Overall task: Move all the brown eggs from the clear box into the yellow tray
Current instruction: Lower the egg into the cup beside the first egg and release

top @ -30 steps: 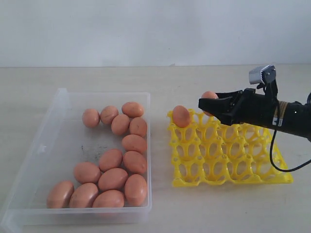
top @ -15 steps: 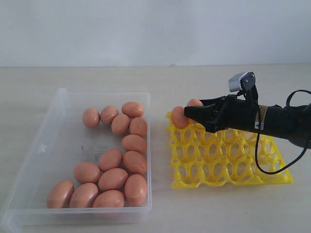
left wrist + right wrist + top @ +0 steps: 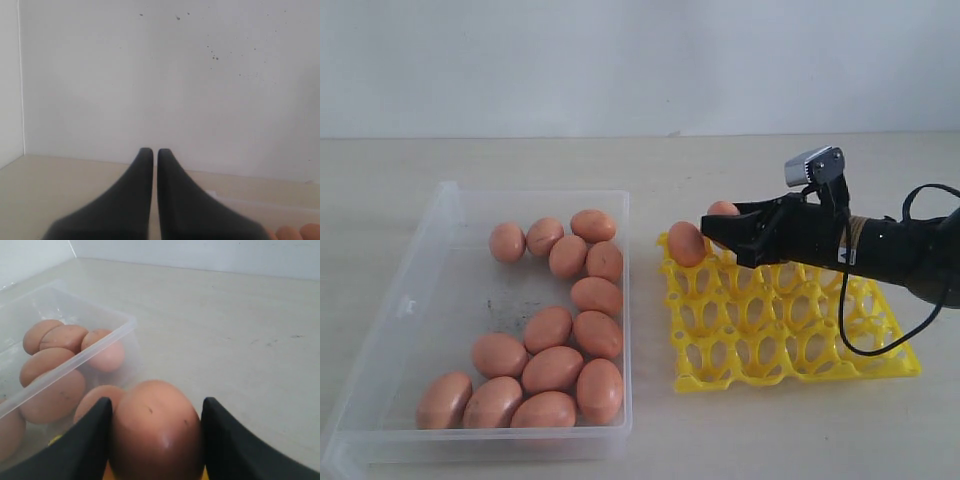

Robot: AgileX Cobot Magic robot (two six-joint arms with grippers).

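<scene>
My right gripper [image 3: 723,229] is shut on a brown egg [image 3: 722,210], holding it just above the back row of the yellow tray [image 3: 790,342]. Beside it, another brown egg [image 3: 686,243] sits in the tray's back-left corner cup. In the right wrist view the held egg [image 3: 156,432] fills the gap of the right gripper [image 3: 157,403], with the corner egg [image 3: 95,397] just behind it. Several brown eggs [image 3: 552,368] lie in the clear box [image 3: 440,232]. The left gripper [image 3: 150,153] is shut and empty, facing a white wall.
The box [image 3: 102,345] stands directly left of the tray with a narrow strip of table between them. The right arm's black cable [image 3: 865,340] hangs over the tray's right side. A white wall bounds the back of the table.
Holding the egg, my right gripper has travelled left along the tray's back row and now sits next to the corner egg; it hardly moved in the last half second.
</scene>
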